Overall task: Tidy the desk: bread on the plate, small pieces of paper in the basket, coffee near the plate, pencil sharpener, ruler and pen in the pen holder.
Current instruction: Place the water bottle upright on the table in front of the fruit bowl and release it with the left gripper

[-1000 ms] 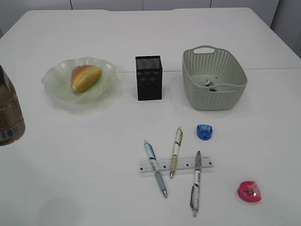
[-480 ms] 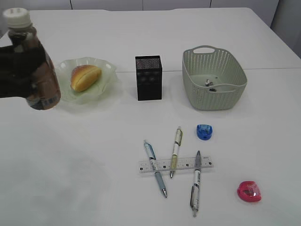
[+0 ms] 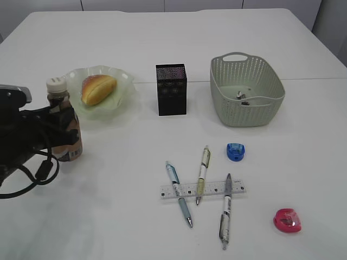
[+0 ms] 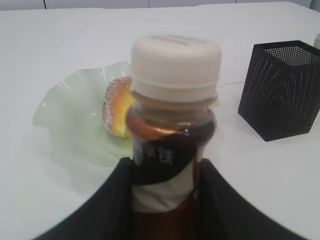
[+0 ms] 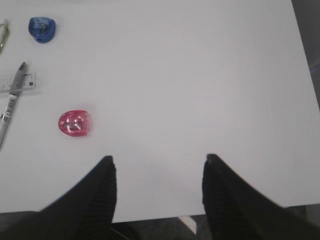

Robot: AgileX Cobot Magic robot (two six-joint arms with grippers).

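The left gripper point(image 4: 165, 200) is clamped on the coffee point(image 3: 64, 127), upright just before the plate point(image 3: 65, 100). Beyond it, the bread point(image 3: 98, 89) lies on that plate. An early or skewed release could tip the bottle against the plate's rim.

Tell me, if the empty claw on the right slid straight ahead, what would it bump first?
Probably nothing. The right claw points over bare table; the pink sharpener lies off to its left.

Pale panelled wall point(image 3: 162, 4) beyond the white tabletop; grey floor point(image 5: 305, 30) alongside.
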